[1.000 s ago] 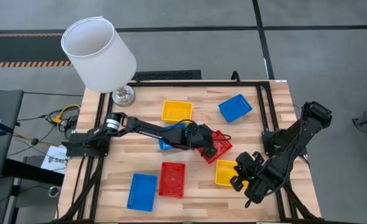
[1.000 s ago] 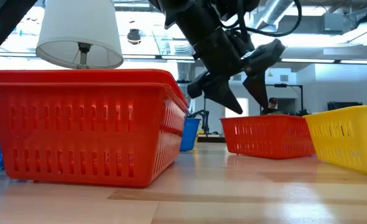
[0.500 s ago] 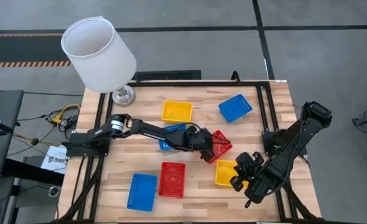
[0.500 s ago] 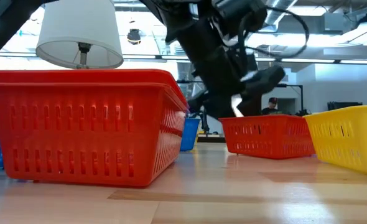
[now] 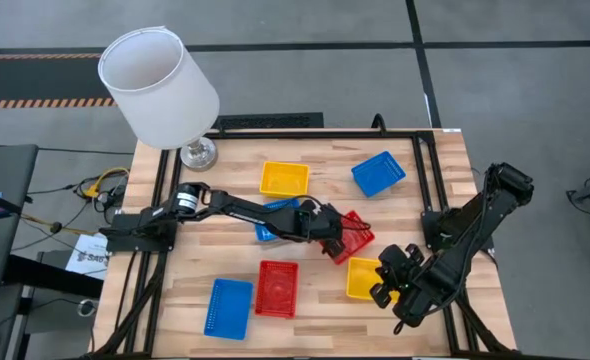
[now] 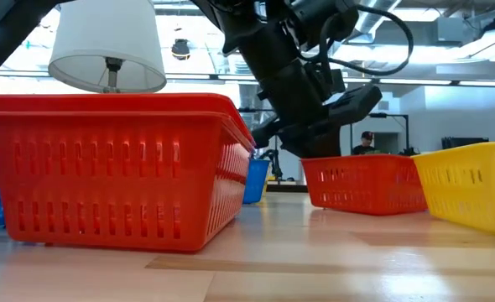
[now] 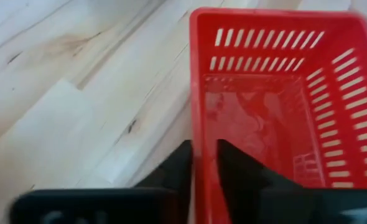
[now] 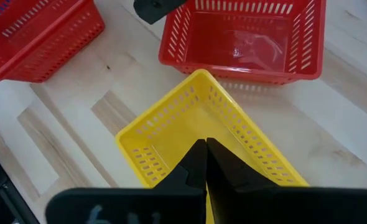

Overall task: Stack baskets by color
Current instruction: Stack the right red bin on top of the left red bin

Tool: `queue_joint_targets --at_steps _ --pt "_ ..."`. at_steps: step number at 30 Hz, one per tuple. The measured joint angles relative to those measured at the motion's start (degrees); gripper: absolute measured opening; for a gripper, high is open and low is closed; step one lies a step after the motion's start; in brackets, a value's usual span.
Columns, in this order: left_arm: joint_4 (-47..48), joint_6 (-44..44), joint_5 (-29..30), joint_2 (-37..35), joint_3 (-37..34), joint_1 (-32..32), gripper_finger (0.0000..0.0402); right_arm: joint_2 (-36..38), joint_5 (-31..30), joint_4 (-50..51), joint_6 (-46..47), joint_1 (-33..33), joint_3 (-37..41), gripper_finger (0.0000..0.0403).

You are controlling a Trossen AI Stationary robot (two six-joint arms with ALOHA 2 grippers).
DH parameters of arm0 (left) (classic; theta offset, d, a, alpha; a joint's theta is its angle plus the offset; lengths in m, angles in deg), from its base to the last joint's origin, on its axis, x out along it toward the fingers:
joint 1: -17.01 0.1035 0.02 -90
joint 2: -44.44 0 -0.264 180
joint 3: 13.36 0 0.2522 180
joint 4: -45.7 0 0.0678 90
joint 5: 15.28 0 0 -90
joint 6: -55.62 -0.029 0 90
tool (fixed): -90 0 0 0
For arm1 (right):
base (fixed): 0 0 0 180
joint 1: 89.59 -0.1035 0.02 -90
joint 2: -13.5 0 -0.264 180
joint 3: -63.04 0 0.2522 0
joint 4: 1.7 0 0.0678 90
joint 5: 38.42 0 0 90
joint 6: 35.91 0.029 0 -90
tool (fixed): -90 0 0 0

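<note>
Your left hand is pinching the wall of a red basket at mid-worktop, while your right hand, fingers pressed together, is hovering over a yellow basket near the right front corner.

White lamp at table corner

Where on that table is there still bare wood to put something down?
Bare wood lies between the lamp base and the yellow basket, along the left edge above the blue basket, and at the far right below the other blue basket. The middle is crowded: the left gripper grips a red basket.
</note>
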Motion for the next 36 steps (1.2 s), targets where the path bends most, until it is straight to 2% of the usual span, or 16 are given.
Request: queue_joint_targets --at_steps 3,9,13,15,20,24,27,32,36 --pt "0.5 -0.6 0.0 0.0 0.0 0.1 0.0009 0.0 0.0 -0.1 0.0 0.0 0.0 0.0021" --pt "0.1 -1.7 1.3 -0.7 -0.1 0.1 0.0003 0.0 0.0 -0.1 0.0 0.0 0.0 0.0021" --pt "0.8 -0.6 3.4 -4.6 -0.1 0.1 0.0001 0.0 0.0 0.1 0.0 0.0 0.0 0.0021" --pt "2.7 0.4 4.3 -7.1 -0.1 -0.2 0.0001 0.0 -0.1 0.1 0.0 0.0 0.0 0.0021" --pt "14.6 5.4 12.3 -14.3 -0.1 -2.9 0.0001 0.0 -0.2 0.6 0.0 0.0 0.0 0.0021" --pt "26.8 13.6 18.3 -20.3 -0.1 -6.7 0.0000 0.0 -1.8 1.2 0.0 0.0 0.0 0.0021" --pt "36.2 23.1 21.4 -23.8 -0.1 -10.9 0.0000 0.0 -3.7 1.4 0.0 0.0 0.0 0.0021" --pt "49.6 43.0 24.8 -26.6 -0.1 -20.8 0.0000 0.0 -4.1 1.3 0.0 0.0 0.0 0.0021" --pt "55.0 59.9 25.4 -26.4 -0.1 -29.2 0.0000 0.0 -4.1 1.2 0.0 0.0 0.0 0.0021"
